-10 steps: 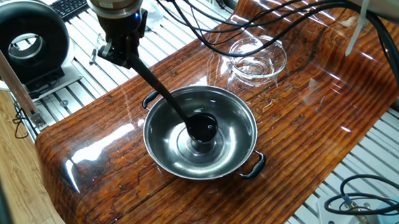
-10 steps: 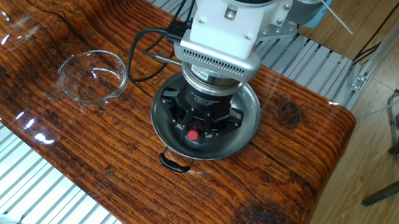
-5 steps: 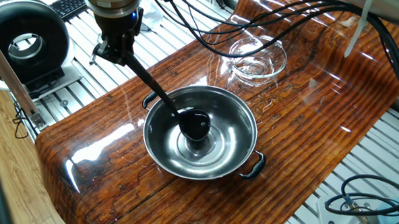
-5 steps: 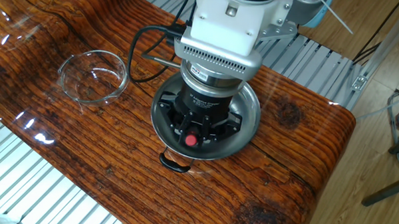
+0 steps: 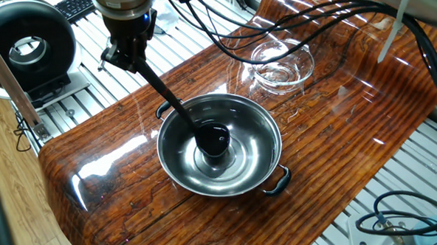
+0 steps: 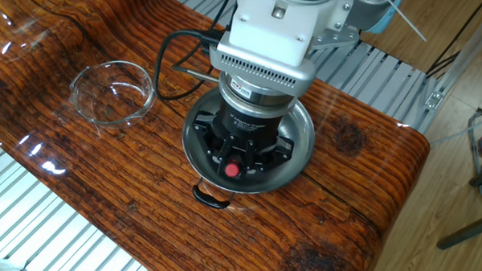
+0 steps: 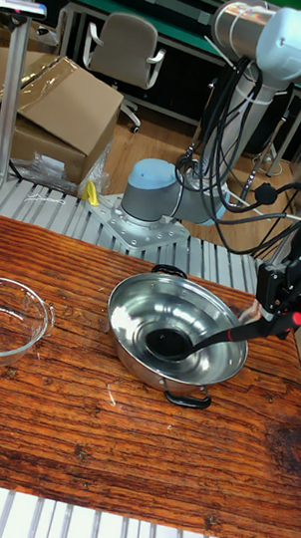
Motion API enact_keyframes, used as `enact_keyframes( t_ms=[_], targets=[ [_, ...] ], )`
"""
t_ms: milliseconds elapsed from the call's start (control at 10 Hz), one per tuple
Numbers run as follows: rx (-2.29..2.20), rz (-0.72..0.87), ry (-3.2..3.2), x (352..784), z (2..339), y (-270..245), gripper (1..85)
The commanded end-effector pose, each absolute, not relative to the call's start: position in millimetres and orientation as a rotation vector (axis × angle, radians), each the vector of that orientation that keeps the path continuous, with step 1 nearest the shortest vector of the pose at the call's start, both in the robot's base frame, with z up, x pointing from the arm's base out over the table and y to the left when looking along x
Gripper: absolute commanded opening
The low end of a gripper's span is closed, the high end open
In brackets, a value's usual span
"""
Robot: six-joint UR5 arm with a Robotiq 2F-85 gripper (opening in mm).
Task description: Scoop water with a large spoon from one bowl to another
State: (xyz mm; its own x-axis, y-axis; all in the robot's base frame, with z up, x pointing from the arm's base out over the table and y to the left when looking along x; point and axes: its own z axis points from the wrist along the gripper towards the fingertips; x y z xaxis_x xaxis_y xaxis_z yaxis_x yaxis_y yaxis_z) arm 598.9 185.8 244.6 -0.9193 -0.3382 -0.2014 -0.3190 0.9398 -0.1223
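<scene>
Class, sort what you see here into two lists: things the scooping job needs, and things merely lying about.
Needed for the job:
- tool
- black ladle
- steel bowl
- glass bowl

Just lying about:
- cardboard box
- office chair
- keyboard
- black ring-shaped device

Black power cables [image 5: 295, 19] hang beside the small clear glass bowl [image 5: 282, 63], not over it. Bare wooden tabletop [image 5: 351, 124] between it and the large stainless-steel bowl [image 5: 259, 128] is open. Black ladle handle [image 5: 165, 91] slants across steel bowl's rim.
</scene>
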Motion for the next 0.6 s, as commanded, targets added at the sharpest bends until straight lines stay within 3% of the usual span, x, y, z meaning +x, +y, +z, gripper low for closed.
enact_keyframes(
  t_ms=[0,500],
  targets=[
    [-0.474,-0.119,2.924,587,243,184,1.0],
    [-0.462,-0.1,2.984,567,268,185,1.0]
  ],
)
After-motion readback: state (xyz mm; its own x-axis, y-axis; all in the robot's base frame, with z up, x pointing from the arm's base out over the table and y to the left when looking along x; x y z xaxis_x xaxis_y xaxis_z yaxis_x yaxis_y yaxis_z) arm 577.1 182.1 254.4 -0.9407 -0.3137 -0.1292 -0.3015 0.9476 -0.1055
